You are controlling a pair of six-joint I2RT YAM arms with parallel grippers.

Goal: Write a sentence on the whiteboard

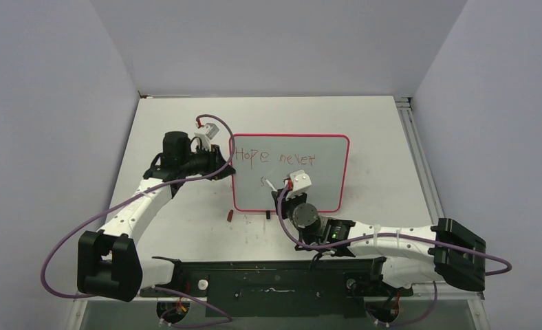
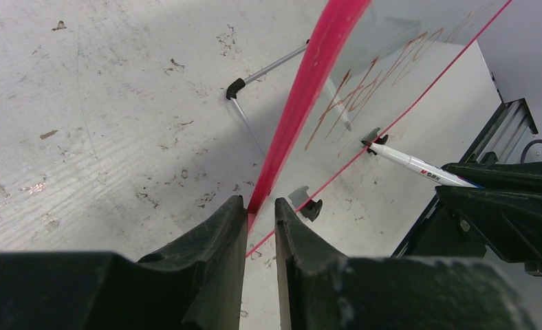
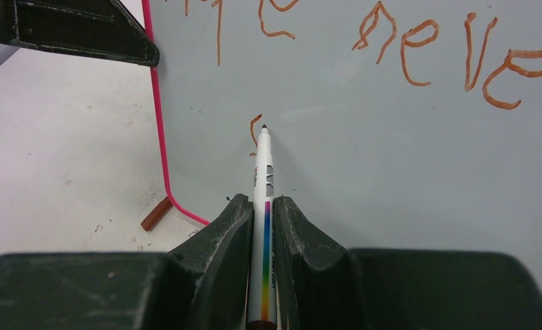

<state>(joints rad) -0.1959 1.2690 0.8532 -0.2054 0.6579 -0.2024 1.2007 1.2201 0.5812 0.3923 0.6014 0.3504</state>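
The whiteboard [image 1: 316,179], pink-framed, lies in the middle of the table. The sentence [image 1: 275,157] reads "Hope never" in reddish-brown along its top; it also shows in the right wrist view [image 3: 454,55]. A short curved stroke [image 3: 254,129] starts a second line lower left. My left gripper [image 1: 225,167] is shut on the board's left frame edge [image 2: 302,103], which sits between its jaws. My right gripper [image 1: 282,192] is shut on a white marker [image 3: 262,199] with a rainbow stripe. The marker tip [image 3: 263,128] is just off the board, beside that stroke.
A reddish-brown marker cap [image 1: 230,214] lies on the table just off the board's lower left corner, also in the right wrist view [image 3: 156,214]. A black board foot [image 1: 267,214] shows at the near edge. Grey walls enclose the table on three sides.
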